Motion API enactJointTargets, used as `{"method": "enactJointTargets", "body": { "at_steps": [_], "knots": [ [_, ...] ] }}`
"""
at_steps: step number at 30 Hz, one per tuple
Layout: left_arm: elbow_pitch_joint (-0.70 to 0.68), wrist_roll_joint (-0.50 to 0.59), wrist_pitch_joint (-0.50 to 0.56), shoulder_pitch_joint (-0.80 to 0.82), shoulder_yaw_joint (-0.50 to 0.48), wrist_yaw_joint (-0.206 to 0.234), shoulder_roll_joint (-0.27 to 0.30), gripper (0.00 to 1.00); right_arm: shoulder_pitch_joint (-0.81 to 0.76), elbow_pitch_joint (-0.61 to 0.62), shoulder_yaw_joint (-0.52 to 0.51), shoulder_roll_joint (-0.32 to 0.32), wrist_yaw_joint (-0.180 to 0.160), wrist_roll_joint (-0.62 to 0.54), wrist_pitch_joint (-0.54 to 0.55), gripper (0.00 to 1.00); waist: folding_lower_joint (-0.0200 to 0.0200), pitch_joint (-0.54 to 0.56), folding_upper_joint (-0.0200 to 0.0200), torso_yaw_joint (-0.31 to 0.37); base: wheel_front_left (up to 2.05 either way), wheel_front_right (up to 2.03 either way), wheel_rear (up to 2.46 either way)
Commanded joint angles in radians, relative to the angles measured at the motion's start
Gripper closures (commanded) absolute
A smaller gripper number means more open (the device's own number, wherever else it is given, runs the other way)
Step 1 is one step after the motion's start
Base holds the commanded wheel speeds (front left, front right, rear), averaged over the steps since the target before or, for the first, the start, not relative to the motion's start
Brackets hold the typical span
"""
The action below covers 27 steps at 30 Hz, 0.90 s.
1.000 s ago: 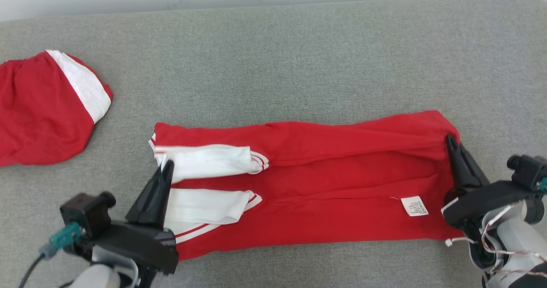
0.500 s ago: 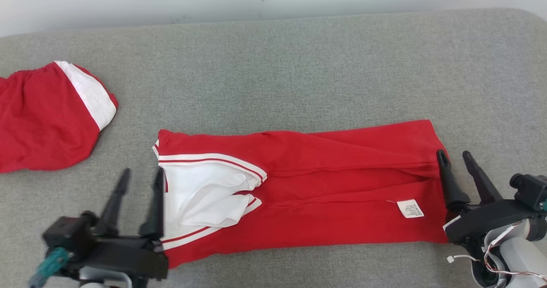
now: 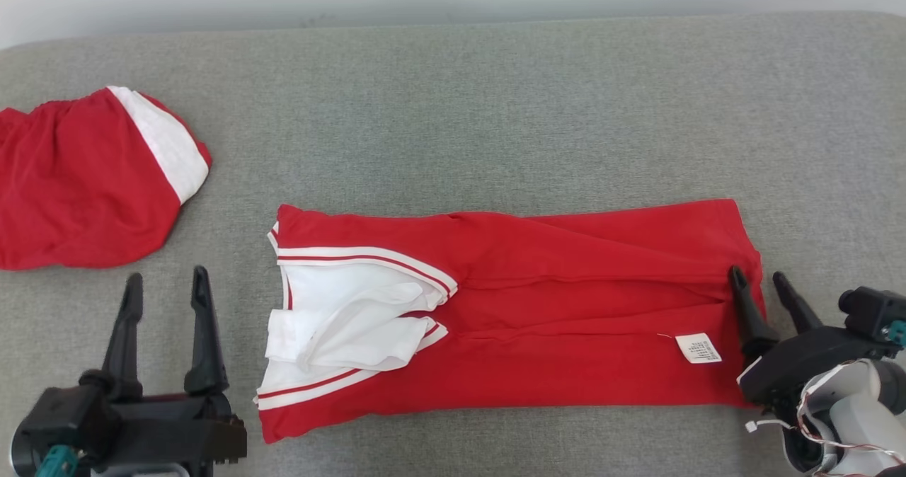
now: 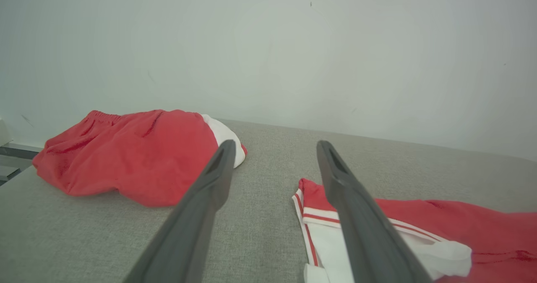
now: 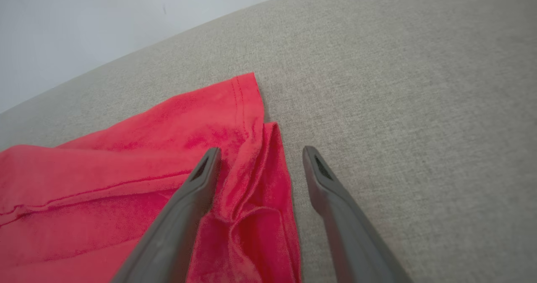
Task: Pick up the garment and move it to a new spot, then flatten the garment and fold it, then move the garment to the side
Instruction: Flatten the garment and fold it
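Left pincer: fingers apart, holding nothing, over bare grey cushion. The collar end of the red shirt is just to its right, not touching. The white sleeves are tucked in there but bunched, not flat.

Right pincer: fingers apart, holding nothing. It sits at the shirt's other end, and in the wrist view the hem runs up between the fingers: inner finger over red cloth, outer one over cushion. Can't tell if either tip touches. The label is just inward of it.

The shirt lies between my two pincers as one long strip, sides already folded in lengthwise. A second red garment lies ahead and to the outside of the left pincer, well apart. Not my job.

My read: we're mid-fold. Lengthwise fold done, end-to-end fold not yet, move-aside not yet.

Next move needs:
- Right pincer down on both hem layers, clamped on the edge and not on one ply.
- Left pincer stays open, clear of the shirt.
- Hold the hem only briefly, then let go, leaving the end-to-end fold for later.

Risk: loose sleeves slipping out during the fold.
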State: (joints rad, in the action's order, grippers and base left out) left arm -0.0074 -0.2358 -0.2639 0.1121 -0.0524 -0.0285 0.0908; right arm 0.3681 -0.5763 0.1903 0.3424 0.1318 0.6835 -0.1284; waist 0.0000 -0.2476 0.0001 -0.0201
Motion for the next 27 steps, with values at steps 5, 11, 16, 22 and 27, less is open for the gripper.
{"method": "enactJointTargets", "body": {
  "at_steps": [5, 11, 16, 22, 27],
  "knots": [
    [0.024, 0.049, 0.000, -0.016, -0.042, -0.039, -0.030, 0.00, 0.011, -0.086, 0.023, -0.035, -0.002, -0.007, 0.016, 0.00, 0.0000, -0.005, -0.0001, -0.017, 0.00, 0.00, 0.00],
    [0.035, 0.075, -0.001, -0.016, -0.063, -0.049, -0.038, 0.00, 0.013, -0.121, 0.057, -0.055, -0.002, 0.020, 0.016, 1.00, 0.0000, 0.000, -0.0001, -0.015, 0.00, 0.00, 0.00],
    [0.046, 0.091, 0.000, -0.030, -0.071, -0.056, -0.040, 0.00, 0.028, -0.139, 0.074, -0.043, -0.002, 0.048, -0.003, 1.00, 0.0000, 0.019, -0.0001, -0.006, 0.00, 0.00, 0.00],
    [0.052, 0.093, 0.000, -0.043, -0.067, -0.051, -0.041, 0.00, 0.042, -0.182, 0.042, 0.050, -0.003, 0.072, -0.033, 1.00, 0.0000, 0.054, -0.0001, -0.001, 0.00, 0.00, 0.00],
    [0.049, 0.084, 0.000, -0.062, -0.059, -0.043, -0.041, 0.00, 0.034, -0.221, 0.005, 0.140, -0.003, 0.083, -0.044, 1.00, 0.0000, 0.072, -0.0001, 0.000, 0.00, 0.00, 0.00]
  ]
}}
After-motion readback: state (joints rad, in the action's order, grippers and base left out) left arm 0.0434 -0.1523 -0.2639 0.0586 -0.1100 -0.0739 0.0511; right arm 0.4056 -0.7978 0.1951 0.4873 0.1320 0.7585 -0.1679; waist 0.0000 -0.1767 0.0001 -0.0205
